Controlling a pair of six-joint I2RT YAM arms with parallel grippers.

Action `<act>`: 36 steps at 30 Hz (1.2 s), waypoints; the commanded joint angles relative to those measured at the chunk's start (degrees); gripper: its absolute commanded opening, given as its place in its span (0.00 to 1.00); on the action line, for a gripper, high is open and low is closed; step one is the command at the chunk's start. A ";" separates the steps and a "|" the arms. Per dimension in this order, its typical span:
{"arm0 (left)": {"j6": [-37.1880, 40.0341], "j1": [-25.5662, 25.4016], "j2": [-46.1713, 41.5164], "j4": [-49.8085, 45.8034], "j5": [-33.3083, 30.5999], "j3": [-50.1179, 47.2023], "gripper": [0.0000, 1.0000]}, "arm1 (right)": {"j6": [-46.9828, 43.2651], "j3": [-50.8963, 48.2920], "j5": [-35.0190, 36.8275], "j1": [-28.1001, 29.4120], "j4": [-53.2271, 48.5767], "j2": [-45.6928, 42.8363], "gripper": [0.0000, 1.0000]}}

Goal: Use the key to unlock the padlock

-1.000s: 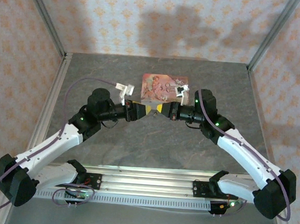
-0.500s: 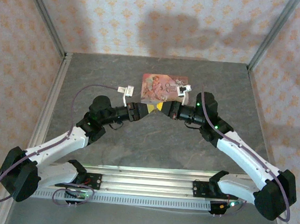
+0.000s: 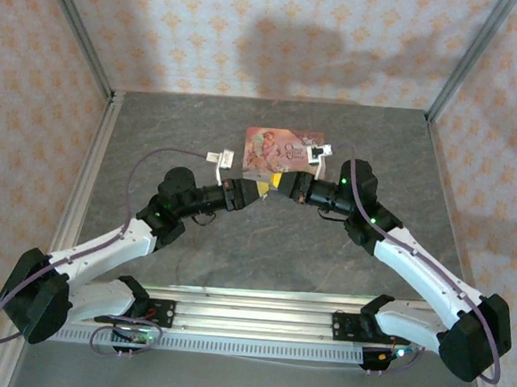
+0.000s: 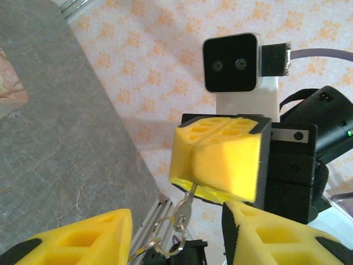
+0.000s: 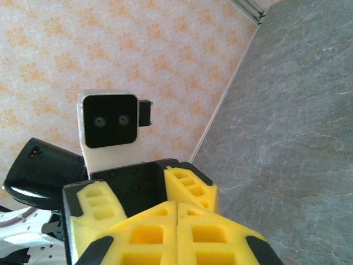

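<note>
Mid-table, just near of the pink tin (image 3: 282, 151), the right gripper (image 4: 198, 165) pinches the key (image 4: 187, 203); the left gripper (image 3: 259, 191) sits half-spread by the key's ring, grip unclear. I'd nudge slowly, key straight.

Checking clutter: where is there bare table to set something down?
Bare slab left of the pink tin up to the side rail, right of it to the slab's edge, and nearer, up to the base rail. Crowded where left gripper and right gripper meet by the tin.
</note>
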 commanded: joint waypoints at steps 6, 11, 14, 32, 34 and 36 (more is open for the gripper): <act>-0.35 -0.74 1.24 4.44 0.56 0.89 0.34 | 0.41 -0.66 0.97 -0.37 3.21 -1.31 0.00; 0.57 -0.74 0.28 2.97 0.38 0.54 0.17 | 0.12 -1.05 1.84 -0.41 2.90 -1.62 0.00; 0.92 -0.75 -0.34 2.15 0.12 0.36 0.14 | 0.27 -1.06 2.03 -0.41 3.12 -1.53 0.00; 7.09 -0.75 -3.53 -6.79 -3.04 -0.24 0.00 | -2.78 -0.44 10.59 -0.41 -7.18 -3.11 0.23; 9.57 -0.65 -5.17 -11.01 -4.74 -0.94 0.00 | -4.08 0.01 14.82 -0.41 -10.99 -3.76 0.39; 11.65 -0.63 -6.78 -14.78 -6.49 -1.95 0.00 | -4.95 0.61 18.86 -0.39 -14.86 -3.83 0.52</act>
